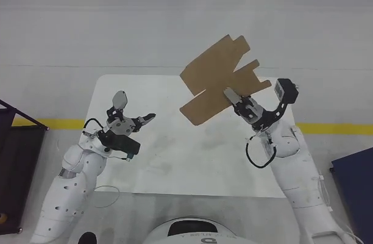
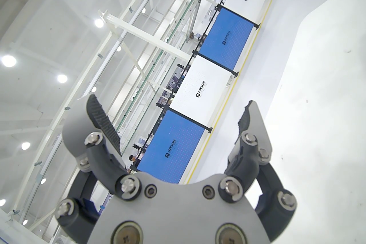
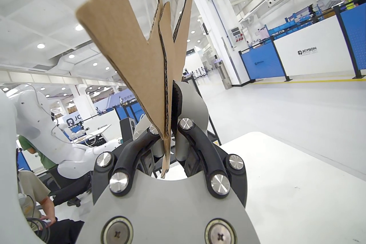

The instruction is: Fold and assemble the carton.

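Top view, right gripper (image 1: 231,94) pinching carton (image 1: 212,68) edge, seemingly above table (image 1: 174,165)

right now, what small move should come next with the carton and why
Probably bring the open left gripper across toward the free edge of the carton: the right gripper alone pinches it, unfolded, above the table, and folding likely needs two grips.
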Robot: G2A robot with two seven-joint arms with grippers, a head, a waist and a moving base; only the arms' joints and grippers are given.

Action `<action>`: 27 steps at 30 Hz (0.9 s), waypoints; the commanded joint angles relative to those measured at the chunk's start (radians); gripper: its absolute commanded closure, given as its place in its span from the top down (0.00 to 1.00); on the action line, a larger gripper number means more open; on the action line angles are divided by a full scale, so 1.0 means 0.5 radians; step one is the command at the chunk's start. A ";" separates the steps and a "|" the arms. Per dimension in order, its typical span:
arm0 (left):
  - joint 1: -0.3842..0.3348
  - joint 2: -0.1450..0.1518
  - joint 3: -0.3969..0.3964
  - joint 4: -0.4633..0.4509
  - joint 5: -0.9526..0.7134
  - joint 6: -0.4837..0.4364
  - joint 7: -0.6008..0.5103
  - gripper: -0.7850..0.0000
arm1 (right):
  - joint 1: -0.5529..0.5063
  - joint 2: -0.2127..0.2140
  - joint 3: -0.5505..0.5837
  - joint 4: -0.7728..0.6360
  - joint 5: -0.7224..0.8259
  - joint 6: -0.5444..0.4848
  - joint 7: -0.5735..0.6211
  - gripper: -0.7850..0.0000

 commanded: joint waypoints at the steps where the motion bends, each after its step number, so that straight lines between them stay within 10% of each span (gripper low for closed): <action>1: 0.000 0.000 0.000 0.000 0.000 0.000 0.000 1.00 | 0.003 -0.003 -0.007 0.013 -0.045 0.000 -0.058 0.00; 6: 0.000 0.000 0.000 0.000 0.000 0.000 0.000 1.00 | -0.005 -0.007 -0.135 0.074 0.202 0.000 -0.089 0.00; 13: 0.000 0.000 0.000 0.000 0.000 0.000 0.000 1.00 | 0.119 0.093 -0.213 0.221 1.800 0.437 0.928 0.00; 19: 0.000 0.000 0.000 0.000 0.000 0.000 0.000 1.00 | 0.123 0.137 -0.068 0.444 2.287 0.724 1.444 0.00; 27: 0.000 0.000 0.000 0.000 0.000 0.000 0.000 1.00 | 0.123 0.162 -0.056 0.738 2.831 1.834 1.885 0.00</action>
